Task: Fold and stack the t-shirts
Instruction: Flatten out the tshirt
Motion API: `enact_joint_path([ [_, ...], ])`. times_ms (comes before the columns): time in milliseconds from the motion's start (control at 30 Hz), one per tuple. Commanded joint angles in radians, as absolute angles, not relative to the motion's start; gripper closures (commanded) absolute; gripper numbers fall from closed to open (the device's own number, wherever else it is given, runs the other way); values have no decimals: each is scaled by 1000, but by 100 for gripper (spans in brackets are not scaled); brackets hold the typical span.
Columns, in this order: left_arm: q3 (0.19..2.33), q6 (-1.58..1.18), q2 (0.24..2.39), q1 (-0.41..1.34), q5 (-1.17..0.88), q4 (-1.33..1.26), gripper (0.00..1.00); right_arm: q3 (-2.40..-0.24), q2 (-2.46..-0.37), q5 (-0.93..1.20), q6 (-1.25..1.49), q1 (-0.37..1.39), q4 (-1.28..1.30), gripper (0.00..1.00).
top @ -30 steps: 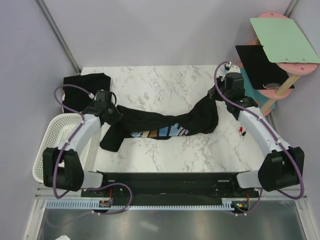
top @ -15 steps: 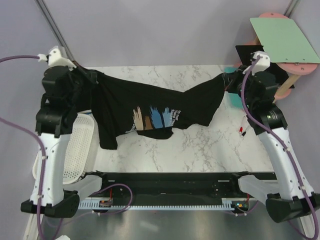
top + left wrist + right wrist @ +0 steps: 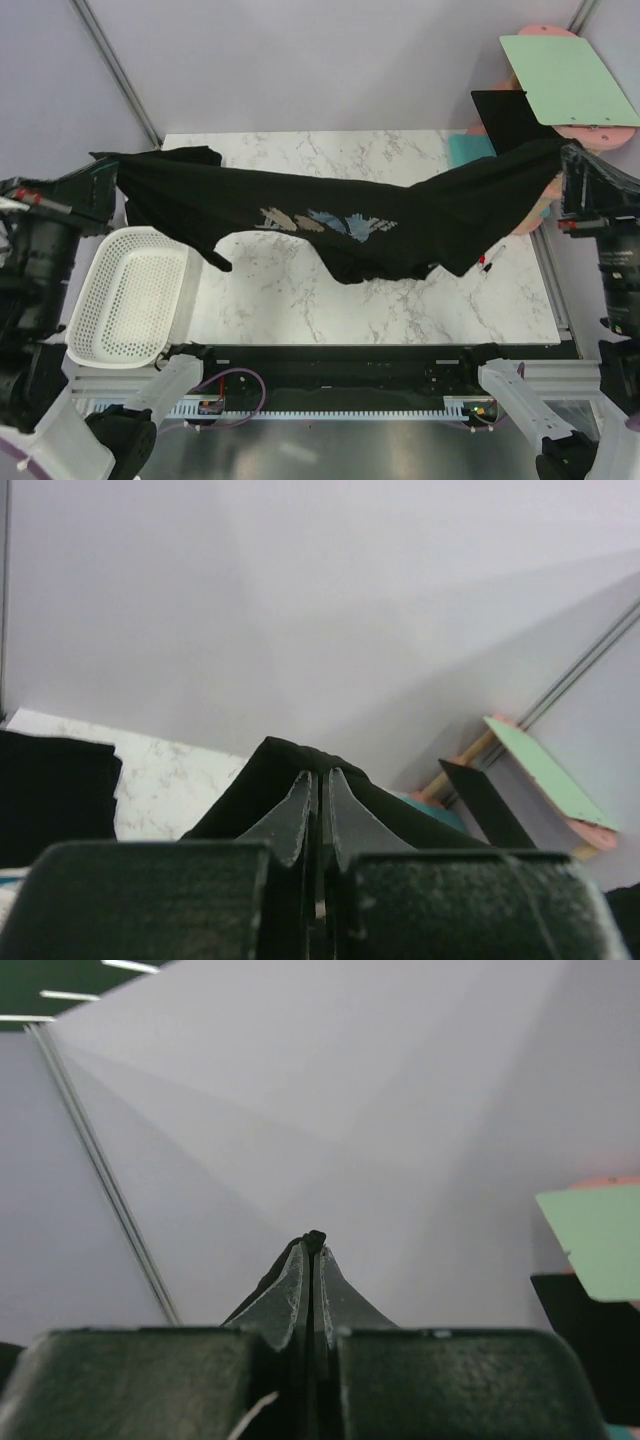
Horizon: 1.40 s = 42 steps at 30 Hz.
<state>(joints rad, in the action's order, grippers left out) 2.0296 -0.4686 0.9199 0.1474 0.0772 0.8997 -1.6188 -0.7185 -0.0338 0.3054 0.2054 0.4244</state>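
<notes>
A black t-shirt (image 3: 330, 215) with a blue, brown and white chest print hangs stretched in the air across the marble table, held at both ends. My left gripper (image 3: 110, 165) is shut on its left end, and the cloth shows pinched between the jaws in the left wrist view (image 3: 300, 755). My right gripper (image 3: 560, 155) is shut on its right end, and a bit of black cloth shows at the fingertips in the right wrist view (image 3: 315, 1240). A second black shirt (image 3: 50, 790) lies folded at the table's far left corner, mostly hidden from above.
A white perforated basket (image 3: 130, 300) sits at the table's left edge. A pink stand at the far right holds a green board (image 3: 570, 80) and a rigid black panel (image 3: 505, 115). A small red and black clip (image 3: 484, 262) lies on the marble table (image 3: 300, 290).
Both arms have risen high and spread apart, lifting the printed shirt off the table and stretching it out wide. The basket now shows fully.
</notes>
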Motion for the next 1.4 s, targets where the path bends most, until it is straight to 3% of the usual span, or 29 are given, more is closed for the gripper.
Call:
enact_joint_path([
  [0, 2167, -426, 913, 147, 35, 982, 98, -1758, -732, -28, 287, 203, 463, 100],
  [267, 2241, -408, 965, 150, 98, 1072, 98, -1885, -830, -44, 295, 202, 518, 100],
  [500, 2033, -410, 1092, 150, 110, 1040, 98, -1758, -985, -61, 272, 202, 459, 100],
  [733, 1645, -451, 1241, 115, 149, 820, 98, -1606, -1331, -28, 278, 204, 250, 100],
  [900, 1532, -505, 1471, 46, 126, 695, 98, -1686, -1708, -3, 290, 203, 175, 100],
  [1067, 1661, -551, 1837, 23, 121, 670, 98, -1946, -2044, -2, 288, 187, 202, 100],
  [1200, 1845, -560, 1994, 14, 132, 672, 98, -2179, -2280, 23, 302, 164, 270, 100],
  [1367, 2018, -541, 2109, 2, 109, 709, 98, -2391, -2398, 44, 318, 135, 304, 100],
])
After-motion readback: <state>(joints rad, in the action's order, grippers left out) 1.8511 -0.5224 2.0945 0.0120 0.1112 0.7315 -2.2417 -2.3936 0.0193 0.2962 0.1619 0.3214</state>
